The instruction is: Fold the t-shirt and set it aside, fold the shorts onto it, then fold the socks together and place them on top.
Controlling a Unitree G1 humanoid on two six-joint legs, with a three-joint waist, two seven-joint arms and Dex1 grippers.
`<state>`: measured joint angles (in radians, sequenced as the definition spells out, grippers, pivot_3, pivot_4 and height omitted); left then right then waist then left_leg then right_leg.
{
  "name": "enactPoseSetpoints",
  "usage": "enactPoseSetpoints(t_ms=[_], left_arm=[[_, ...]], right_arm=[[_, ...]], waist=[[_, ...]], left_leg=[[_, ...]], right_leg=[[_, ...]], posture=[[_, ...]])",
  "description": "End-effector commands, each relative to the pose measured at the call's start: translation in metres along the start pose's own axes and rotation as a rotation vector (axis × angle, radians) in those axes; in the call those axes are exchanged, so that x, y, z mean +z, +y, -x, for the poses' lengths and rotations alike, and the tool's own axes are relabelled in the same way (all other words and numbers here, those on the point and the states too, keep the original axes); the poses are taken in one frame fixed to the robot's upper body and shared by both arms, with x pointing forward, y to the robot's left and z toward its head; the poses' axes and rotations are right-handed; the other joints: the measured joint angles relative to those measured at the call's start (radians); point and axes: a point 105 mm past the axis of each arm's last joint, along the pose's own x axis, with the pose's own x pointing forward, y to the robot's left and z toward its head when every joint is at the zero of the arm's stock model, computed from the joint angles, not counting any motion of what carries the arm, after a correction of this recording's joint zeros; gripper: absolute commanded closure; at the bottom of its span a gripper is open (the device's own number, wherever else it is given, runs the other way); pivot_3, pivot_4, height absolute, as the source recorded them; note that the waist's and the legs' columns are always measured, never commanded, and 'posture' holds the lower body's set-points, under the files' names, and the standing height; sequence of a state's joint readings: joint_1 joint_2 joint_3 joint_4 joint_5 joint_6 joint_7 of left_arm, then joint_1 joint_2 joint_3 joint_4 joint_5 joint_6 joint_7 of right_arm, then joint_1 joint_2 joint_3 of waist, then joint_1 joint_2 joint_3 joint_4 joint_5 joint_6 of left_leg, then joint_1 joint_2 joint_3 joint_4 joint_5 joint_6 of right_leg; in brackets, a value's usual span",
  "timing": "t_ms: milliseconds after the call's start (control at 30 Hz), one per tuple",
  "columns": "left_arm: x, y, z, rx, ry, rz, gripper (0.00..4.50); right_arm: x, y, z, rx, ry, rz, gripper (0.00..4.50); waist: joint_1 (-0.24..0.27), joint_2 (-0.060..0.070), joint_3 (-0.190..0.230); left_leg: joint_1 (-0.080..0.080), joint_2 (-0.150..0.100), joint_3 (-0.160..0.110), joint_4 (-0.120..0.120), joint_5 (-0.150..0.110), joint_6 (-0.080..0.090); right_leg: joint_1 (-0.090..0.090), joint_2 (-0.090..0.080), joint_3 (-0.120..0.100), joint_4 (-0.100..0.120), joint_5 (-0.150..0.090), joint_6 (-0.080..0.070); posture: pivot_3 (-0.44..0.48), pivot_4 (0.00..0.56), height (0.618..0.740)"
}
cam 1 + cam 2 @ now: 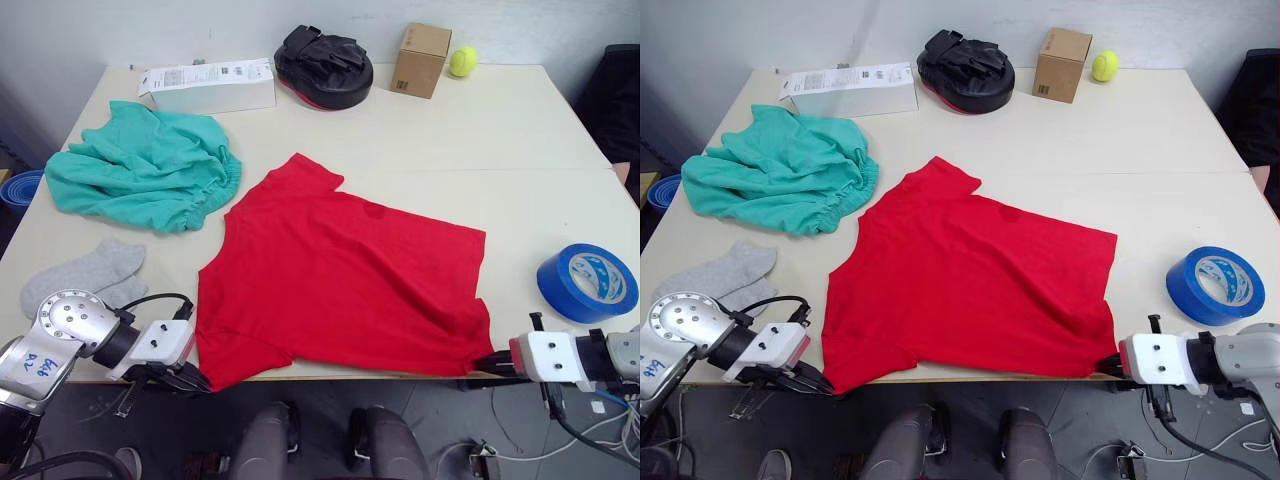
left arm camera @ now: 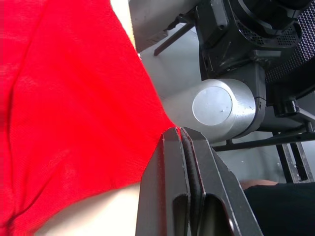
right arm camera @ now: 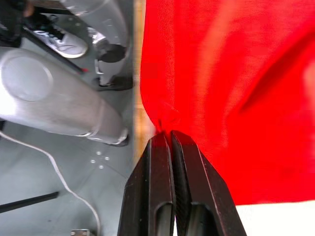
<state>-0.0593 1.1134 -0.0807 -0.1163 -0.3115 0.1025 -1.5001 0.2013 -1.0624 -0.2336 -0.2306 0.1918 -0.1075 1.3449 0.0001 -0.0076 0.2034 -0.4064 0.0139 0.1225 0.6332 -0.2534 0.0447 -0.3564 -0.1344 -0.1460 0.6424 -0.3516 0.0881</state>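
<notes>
left gripper (image 1: 185, 378): down at the near edge of the surface (image 1: 420, 150), fingers pinched tight together right on the near-left corner of the t-shirt (image 1: 340, 270). In the left wrist view the red edge runs straight into the fingertips (image 2: 173, 138), so I'd say it has the cloth.

right gripper (image 1: 490, 364): same deal at the near-right corner, fingers clamped narrow with red fabric bunched at the tips (image 3: 166, 137).

t-shirt: spread mostly flat near the middle of the surface, one side along the near edge, one sleeve pointing away toward the far side. Looks thin, light and floppy, so I'd guess it'll sag between the two corners once lifted and won't hold any shape. The corners seem the right spots to hold; keeping it taut probably matters more than grip force.

socks (image 1: 85, 275): light grey pair lying near the left gripper, just beside the shirt's left side.

blue tape roll (image 1: 588, 283): on the right, close to the shirt's near-right corner, could get clipped if that arm swings wide.

shorts (image 1: 145, 165): teal heap further back on the left, nearly touching the shirt's sleeve side.

open room: bare patch behind the shirt on the right looks best for folding forward.

far edge: white flat box (image 1: 212, 87), black padded mitt (image 1: 323, 67), small cardboard box (image 1: 420, 60), tennis ball (image 1: 462, 61), all well apart from the shirt.
</notes>
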Motion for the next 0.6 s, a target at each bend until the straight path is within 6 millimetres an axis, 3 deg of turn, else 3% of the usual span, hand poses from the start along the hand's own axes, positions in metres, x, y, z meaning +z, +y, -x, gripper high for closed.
enactPoseSetpoints(t_ms=[33,333,500,600], left_arm=[[0.005,0.001,0.004,0.006,-0.028,-0.01,4.5],[0.015,0.029,0.004,0.108,-0.06,-0.042,4.5],[0.034,0.057,0.015,0.233,-0.127,-0.058,4.5],[0.049,0.073,0.025,0.309,-0.169,-0.07,4.5]], right_arm=[[0.001,-0.005,0.001,-0.003,-0.008,0.009,4.48],[0.007,-0.041,-0.004,-0.081,-0.031,0.065,4.48],[0.018,-0.098,-0.007,-0.299,-0.046,0.134,4.48],[0.025,-0.117,-0.004,-0.36,-0.056,0.159,4.48]], waist=[[0.001,0.0,0.0],[-0.001,0.0,0.0],[-0.003,0.0,0.0],[-0.001,0.0,0.0]], left_leg=[[0.0,0.0,0.0,0.0,0.0,0.0],[0.0,0.0,0.0,0.001,0.0,0.0],[0.0,0.0,0.001,0.003,0.001,0.0],[0.0,0.0,0.001,0.003,0.001,0.0]], right_leg=[[0.0,0.0,0.0,0.0,0.0,0.0],[0.0,0.0,0.0,0.001,0.0,0.0],[-0.001,0.001,0.0,0.004,0.0,0.0],[-0.001,0.001,0.001,0.004,0.0,0.0]], posture=[[0.0,0.15,0.74],[0.0,0.15,0.74],[0.0,0.15,0.74],[0.0,0.15,0.74]])
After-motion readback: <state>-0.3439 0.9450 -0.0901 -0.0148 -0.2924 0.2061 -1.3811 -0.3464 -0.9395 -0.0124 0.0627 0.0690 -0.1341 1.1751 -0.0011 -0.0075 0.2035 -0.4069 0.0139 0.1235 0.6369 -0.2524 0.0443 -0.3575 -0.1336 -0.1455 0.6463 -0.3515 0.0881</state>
